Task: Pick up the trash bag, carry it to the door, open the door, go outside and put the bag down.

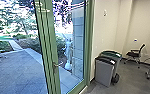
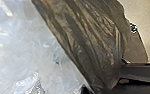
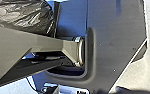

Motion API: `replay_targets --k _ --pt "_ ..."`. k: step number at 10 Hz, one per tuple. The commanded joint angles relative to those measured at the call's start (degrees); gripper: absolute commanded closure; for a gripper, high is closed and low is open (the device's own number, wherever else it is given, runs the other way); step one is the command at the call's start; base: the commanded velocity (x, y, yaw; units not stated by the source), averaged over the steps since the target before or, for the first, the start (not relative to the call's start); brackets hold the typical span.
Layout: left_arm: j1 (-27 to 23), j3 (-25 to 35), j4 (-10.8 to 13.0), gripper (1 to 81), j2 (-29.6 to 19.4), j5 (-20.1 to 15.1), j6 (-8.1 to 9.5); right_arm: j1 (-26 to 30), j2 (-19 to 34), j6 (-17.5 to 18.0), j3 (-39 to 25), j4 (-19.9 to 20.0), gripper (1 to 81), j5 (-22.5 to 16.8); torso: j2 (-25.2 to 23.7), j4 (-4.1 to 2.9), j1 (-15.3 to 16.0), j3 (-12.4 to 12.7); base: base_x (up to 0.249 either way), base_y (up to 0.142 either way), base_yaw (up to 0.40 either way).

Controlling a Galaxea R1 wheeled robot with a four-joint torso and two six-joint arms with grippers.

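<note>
The green-framed glass door [image 1: 49,50] stands in front, with a metal handle [image 1: 57,64] on its upright; whether it is closed is unclear. In the left wrist view the dark trash bag [image 2: 91,37] hangs in long folds that gather at my left gripper [image 2: 114,85], which is shut on it. Beside these folds lies whitish, translucent crumpled plastic [image 2: 36,50]. The right wrist view has crinkled dark bag plastic [image 3: 28,16] behind the robot's jointed bar; the state of my right gripper cannot be made out.
Right of the door, two bins [image 1: 104,72] stand against the wall, with an office chair [image 1: 135,53] farther back. Through the glass are a paved yard [image 1: 18,70], bushes, a pale upright shape [image 1: 68,53] and a light object [image 1: 0,54] at far left.
</note>
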State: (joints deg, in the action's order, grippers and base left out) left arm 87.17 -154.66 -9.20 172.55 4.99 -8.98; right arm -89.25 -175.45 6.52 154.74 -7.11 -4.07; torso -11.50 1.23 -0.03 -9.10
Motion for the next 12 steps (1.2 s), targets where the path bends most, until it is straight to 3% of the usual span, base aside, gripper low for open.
replay_targets --k 1,9,12 --pt "-3.28 0.15 0.68 81.1 0.00 -2.61 -0.42 2.97 -0.46 -0.28 -0.32 -0.36 1.0 -2.96 0.00 0.00 0.03 0.00 0.171 -0.075 0.000" --pt "-3.19 0.15 0.77 81.1 0.08 -2.61 -0.42 3.06 -0.63 -0.28 -0.32 -0.36 1.0 -3.05 0.00 0.00 0.03 0.00 0.171 -0.079 0.000" --pt "-3.19 0.15 0.77 81.1 0.08 -2.70 -0.42 3.06 -0.72 -0.28 -0.32 -0.36 1.0 -3.14 0.00 0.00 0.03 0.00 0.171 0.000 0.000"
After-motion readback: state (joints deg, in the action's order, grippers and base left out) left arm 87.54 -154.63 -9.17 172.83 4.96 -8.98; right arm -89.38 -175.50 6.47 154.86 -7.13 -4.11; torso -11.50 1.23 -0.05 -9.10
